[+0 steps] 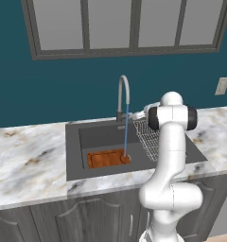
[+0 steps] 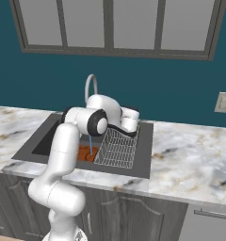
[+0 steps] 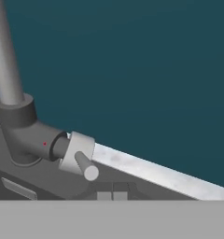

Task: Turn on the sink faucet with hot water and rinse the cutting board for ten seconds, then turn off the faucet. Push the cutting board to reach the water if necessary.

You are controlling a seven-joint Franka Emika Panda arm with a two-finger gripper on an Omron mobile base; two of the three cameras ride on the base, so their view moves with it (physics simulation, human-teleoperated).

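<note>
The sink faucet arches over the dark sink, and a thin blue stream of water falls from its spout. The water lands on the right end of the orange-brown cutting board, which lies flat on the basin floor. In the hand view the faucet's dark base and its small side lever sit close ahead and to the left. My gripper is shut and holds nothing, a short way right of the lever and not touching it. In the right base view the cutting board and water peek out behind my arm.
A wire mesh dish rack fills the right part of the basin, under my forearm. Marble counter runs left and right of the sink. The teal wall and a window stand close behind the faucet. Outlets are on the wall at right.
</note>
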